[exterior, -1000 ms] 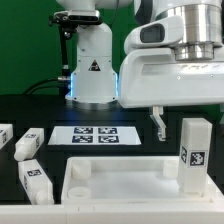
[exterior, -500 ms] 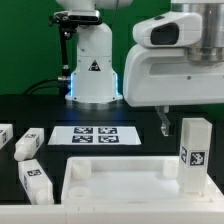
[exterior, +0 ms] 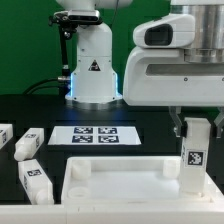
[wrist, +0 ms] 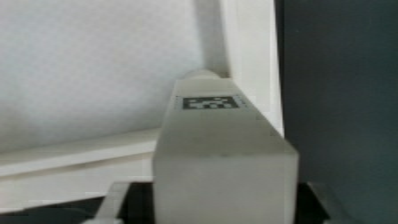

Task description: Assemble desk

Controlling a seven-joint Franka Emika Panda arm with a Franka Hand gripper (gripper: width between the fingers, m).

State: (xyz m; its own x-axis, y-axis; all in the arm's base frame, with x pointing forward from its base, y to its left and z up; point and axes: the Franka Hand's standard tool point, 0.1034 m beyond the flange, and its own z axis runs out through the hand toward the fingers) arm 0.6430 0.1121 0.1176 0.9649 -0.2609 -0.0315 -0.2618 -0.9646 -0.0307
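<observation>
Desk panel (exterior: 118,182) lies flat on the black table (exterior: 150,138) at 6 o'clock in the exterior view, with an upright leg (exterior: 194,158) standing on its 3 o'clock corner. Three loose legs (exterior: 28,143) (exterior: 35,180) (exterior: 4,133) lie toward 9 o'clock, the outermost cut off by the frame. The marker board (exterior: 95,134) sits at the panel's 12 o'clock, before the robot base (exterior: 90,65). The gripper (exterior: 196,126) straddles the upright leg's top, with fingers (exterior: 178,126) close at its flanks. Whether the jaws actually press it, I cannot tell. The wrist view is blurred, showing mostly the leg and its tag (wrist: 214,101). A second ago the gripper hung wide open over the leg; it has since turned and narrowed.
</observation>
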